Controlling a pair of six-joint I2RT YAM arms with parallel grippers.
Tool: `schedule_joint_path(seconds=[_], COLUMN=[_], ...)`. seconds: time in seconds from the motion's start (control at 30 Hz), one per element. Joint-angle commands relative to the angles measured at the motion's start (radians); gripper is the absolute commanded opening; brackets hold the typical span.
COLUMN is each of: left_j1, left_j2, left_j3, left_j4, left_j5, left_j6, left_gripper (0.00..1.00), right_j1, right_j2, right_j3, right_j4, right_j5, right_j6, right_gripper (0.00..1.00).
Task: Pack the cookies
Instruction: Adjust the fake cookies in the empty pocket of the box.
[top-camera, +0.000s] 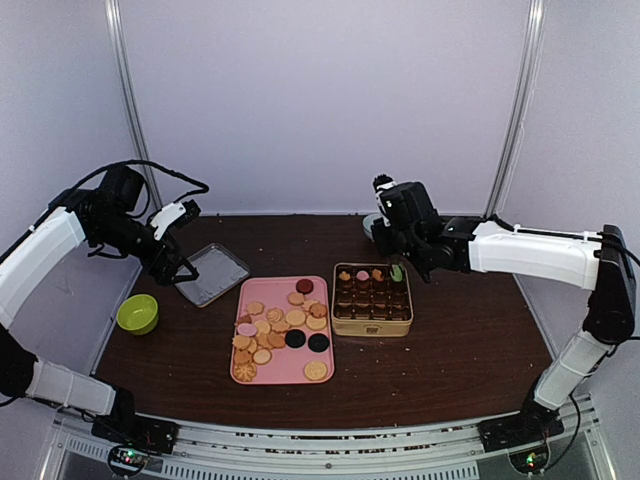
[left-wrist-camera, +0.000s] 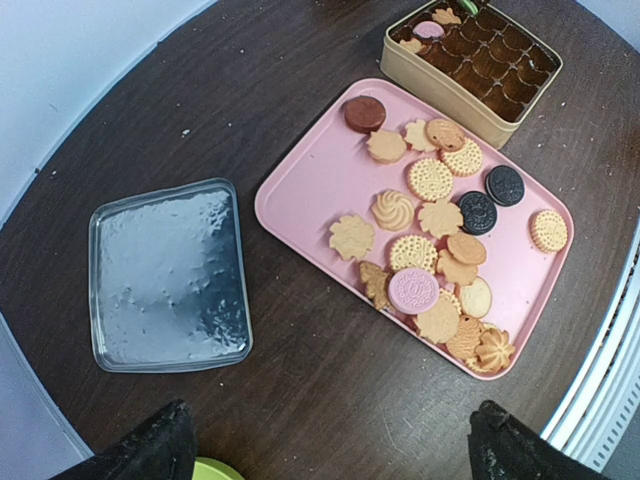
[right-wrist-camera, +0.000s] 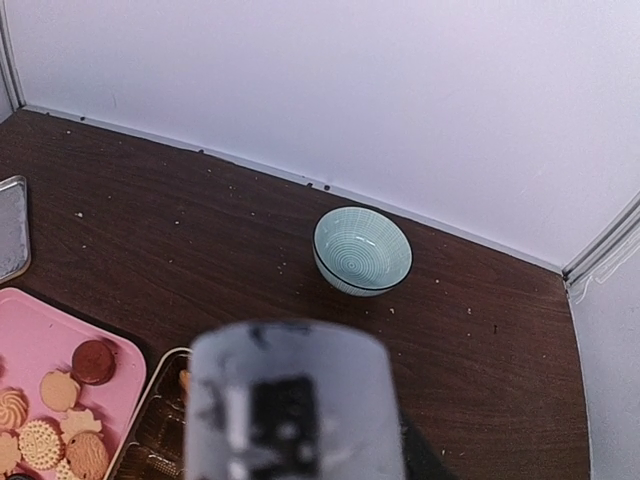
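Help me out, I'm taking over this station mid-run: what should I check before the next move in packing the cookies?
1. Supply of cookies: ok, many lie loose on the pink tray.
2. Room in the tin: ok, only its far row holds a few; the other cells look empty.
3. Is the left hand free: ok, fingers wide apart, nothing between them.
4. Is the right hand free: cannot tell; it is over the tin's far row, and its own camera is blocked by a blur.
5. Is the lid out of the way: ok, flat on the table, apart from the tray.
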Motion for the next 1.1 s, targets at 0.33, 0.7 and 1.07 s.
schedule_joint_path(seconds=[0.33, 0.7, 1.07], left_j1=[0.009, 0.009, 0.010], left_j2=[-0.011, -0.014, -0.016], left_j3=[0.018, 0.011, 0.008], left_j4=[0.006, 0.003, 0.003], left_j5=[0.012, 0.009, 0.012], left_j6=[0.009, 0.013, 0.013], left_gripper=[0.98, 0.98, 0.98], right_j1=[0.049, 0.061, 0.060], right_j2=[0.075, 0.127, 0.103], right_j3=[0.090, 0.090, 0.059], right_j4=[0.022, 0.014, 0.022], right_j5=[0.150, 0.223, 0.234], right_j6=[-0.003, -0.001, 0.018], right_gripper=[0.33, 0.32, 0.29])
